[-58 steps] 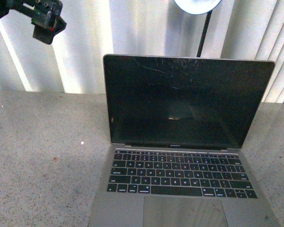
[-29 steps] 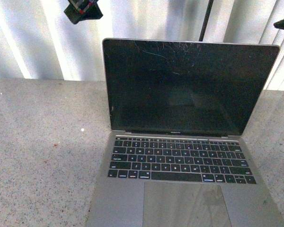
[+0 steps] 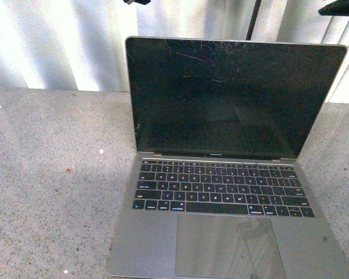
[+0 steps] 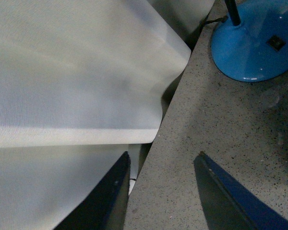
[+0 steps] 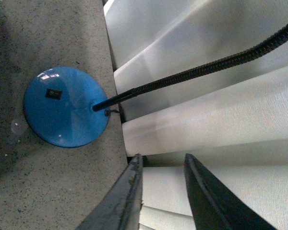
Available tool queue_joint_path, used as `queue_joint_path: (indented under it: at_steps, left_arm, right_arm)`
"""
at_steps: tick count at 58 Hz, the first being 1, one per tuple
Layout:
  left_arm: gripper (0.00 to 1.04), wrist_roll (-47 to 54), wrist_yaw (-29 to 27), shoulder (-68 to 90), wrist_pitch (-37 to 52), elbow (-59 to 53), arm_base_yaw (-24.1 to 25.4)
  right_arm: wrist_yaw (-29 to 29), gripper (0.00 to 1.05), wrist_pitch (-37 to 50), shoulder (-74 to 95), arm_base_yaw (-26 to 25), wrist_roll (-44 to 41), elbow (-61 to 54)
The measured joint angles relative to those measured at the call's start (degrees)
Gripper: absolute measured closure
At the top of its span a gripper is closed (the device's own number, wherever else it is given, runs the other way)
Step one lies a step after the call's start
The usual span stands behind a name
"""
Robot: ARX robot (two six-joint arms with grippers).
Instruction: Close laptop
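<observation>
Laptop [image 3: 221, 174] is open on the worktop [image 3: 46, 174], with the screen [image 3: 221, 99] standing near upright and facing me and the keyboard [image 3: 221, 192] flat in front of it. The left gripper [image 3: 137, 2] is only a dark sliver at the very top of my front view. The laptop lies below it, with the screen's top left corner just under it in the picture. The right gripper [image 3: 340, 8] pokes in at the top right, with the screen's top right corner below it, and the two are clearly apart.

On the left wrist camera that gripper [image 4: 161, 191] is spread, its fingers [image 4: 110, 201] holding nothing. It hangs over the worktop's back edge, where the white curtain [image 4: 77, 72] hangs. A blue lamp base [image 4: 252, 48] sits on the worktop ahead of it.

On the right wrist camera the right gripper [image 5: 163, 191] is spread too and empty, with curtain beyond it. The lamp base [image 5: 65, 105] is ahead and off to one side, and its black flexible stem [image 5: 206, 67] arches across. In the front view that stem rises behind the screen, between the two grippers.
</observation>
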Motion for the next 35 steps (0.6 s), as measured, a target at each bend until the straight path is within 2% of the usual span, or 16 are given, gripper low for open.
queue_joint_path:
  at_steps: [8, 12, 35]
  left_arm:
    - [0.91, 3.08, 0.04, 1.27, -3.17, 1.57, -0.46]
    - [1.01, 4.11, -0.02, 1.99, -4.63, 2.51, -0.59]
    - [1.01, 8.70, 0.15, 4.11, -8.44, 5.25, -1.73]
  right_arm:
    - [0.52, 1.01, -4.66, 0.68, 0.28, -2.80, 1.90]
    - [0.68, 1.02, -6.80, 1.33, 0.37, -3.74, 3.21]
    - [2.43, 1.02, -16.11, 4.39, 1.27, -5.62, 8.83]
